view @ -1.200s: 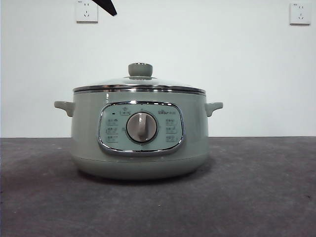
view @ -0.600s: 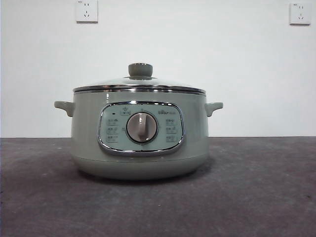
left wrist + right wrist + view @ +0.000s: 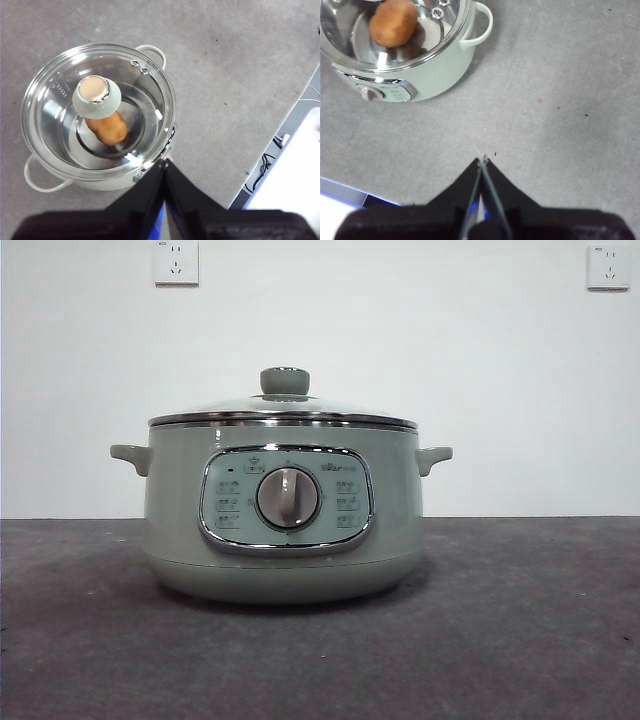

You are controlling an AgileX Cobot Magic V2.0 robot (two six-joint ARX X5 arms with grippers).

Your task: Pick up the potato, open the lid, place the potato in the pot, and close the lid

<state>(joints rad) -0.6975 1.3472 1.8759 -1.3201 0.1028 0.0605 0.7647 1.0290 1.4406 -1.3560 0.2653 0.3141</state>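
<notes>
Grey table (image 3: 520, 640), speckled and matte, under a white wall (image 3: 450, 360) with two sockets. Near the front edge, pot (image 3: 285, 540) upright, dial facing forward. Lid (image 3: 283, 412) seated flat on its rim (knob on top). Potato (image 3: 106, 128) inside, on the pot's floor, seen through the glass. Left gripper (image 3: 164, 162) above the pot's rim, jaws pressed together, holding nothing. Right gripper (image 3: 482, 161) over bare table beside the pot, likewise closed and empty.

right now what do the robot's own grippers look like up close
Both look alike. The left gripper has two flat matte black fingers that taper to a narrow tip, with a blue strip showing along the seam between them, on a wide black base. The right gripper has the same black tapered shape and a blue strip. No cables or markings show on either.
</notes>
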